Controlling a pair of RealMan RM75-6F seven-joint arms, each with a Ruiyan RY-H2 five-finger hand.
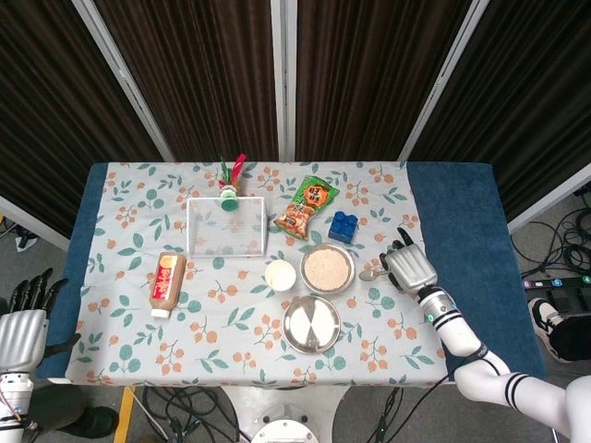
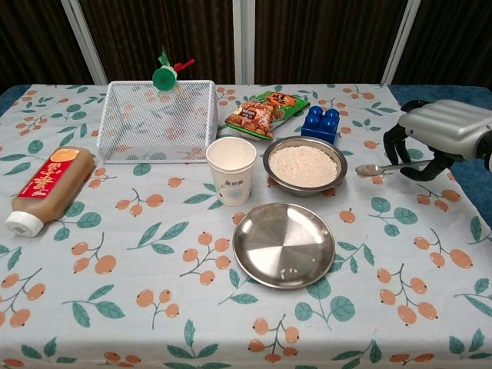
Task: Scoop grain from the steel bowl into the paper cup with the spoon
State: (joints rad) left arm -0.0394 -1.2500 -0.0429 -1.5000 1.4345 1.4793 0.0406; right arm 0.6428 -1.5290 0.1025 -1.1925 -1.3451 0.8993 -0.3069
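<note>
- spoon (image 2: pixel 387 167) is pinched in the fingers (image 2: pixel 400 146) of the right hand (image 2: pixel 440 134), handle gripped under the curled fingers, bowl end stuck out past the fingertips twd the middle of the table, raised off the cloth
- steel bowl (image 2: pixel 305 166) w/ pale grain is found just beyond the spoon tip, on the far side from the fingers, not touched by it
- paper cup (image 2: pixel 231 171) is stood upright just past the steel bowl, further still from the fingers, looks empty
- steel plate (image 2: pixel 284 244) is laid nearer the cam, below bowl & cup, a few grains seen on it
- blue block (image 2: pixel 320 122) and snack bag (image 2: pixel 265 111) are set behind the bowl
- wire basket (image 2: pixel 157 121) and sauce bottle (image 2: pixel 48 188) (laid on its side) are well apart from the fingers, other end of the table
- left hand (image 1: pixel 22 323) is only caught in the head view, off the table edge, fingers spread, nothing held
</note>
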